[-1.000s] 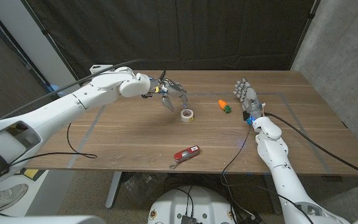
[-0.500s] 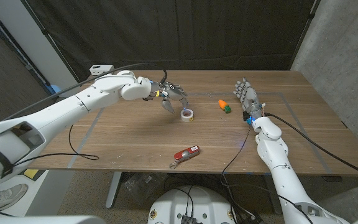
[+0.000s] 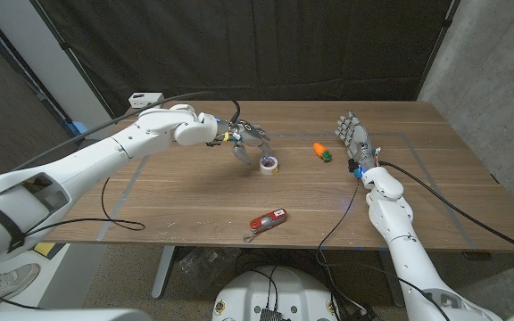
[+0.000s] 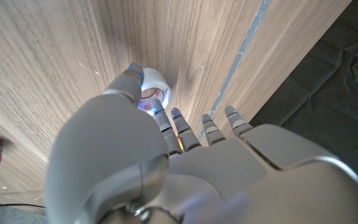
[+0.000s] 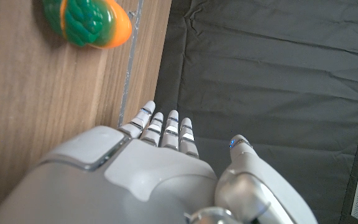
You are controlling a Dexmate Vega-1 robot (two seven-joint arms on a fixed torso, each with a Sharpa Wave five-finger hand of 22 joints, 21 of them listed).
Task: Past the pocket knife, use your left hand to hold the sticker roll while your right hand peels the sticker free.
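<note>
Now the left hand [image 3: 248, 138] hovers just over the sticker roll [image 3: 269, 164], fingers spread, nothing gripped yet. The right hand [image 3: 353, 138] waits well off to the side, fingers extended and empty. Holding and peeling are both left to do.

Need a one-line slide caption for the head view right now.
Left hand poised over the sticker roll; right hand waits, open, beside a toy carrot.

A wooden worktop [image 3: 239, 192] stands before a black curtain [image 3: 239, 45], a grey concrete wall [image 3: 493, 80] at 3 o'clock.
</note>
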